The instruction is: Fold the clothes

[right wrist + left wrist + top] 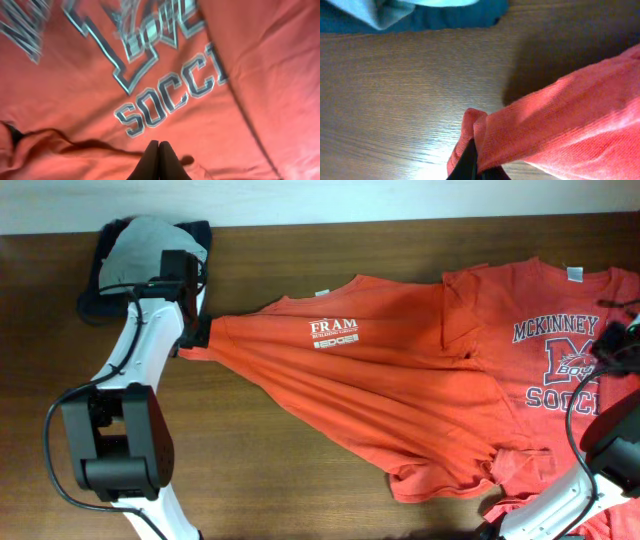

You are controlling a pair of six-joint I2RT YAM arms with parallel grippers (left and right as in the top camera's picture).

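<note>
Spreading step, by appearance: left pincer (470, 156) clamped on edge of orange-red cotton T-shirt w/ small white logo (380, 385); right pincer (158, 150) shut, apparently empty, over SOCCER-print T-shirt (165, 100); next req. laying flat.

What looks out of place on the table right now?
The FRAM shirt is askew: the left gripper pinches one edge, stretching it into a fan, while its far end bunches up by the soccer shirt.

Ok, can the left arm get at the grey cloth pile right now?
Probably not yet. The grey cloth pile lies close by with bare table between, but the left gripper is shut on the FRAM shirt and would have to let go first.
</note>
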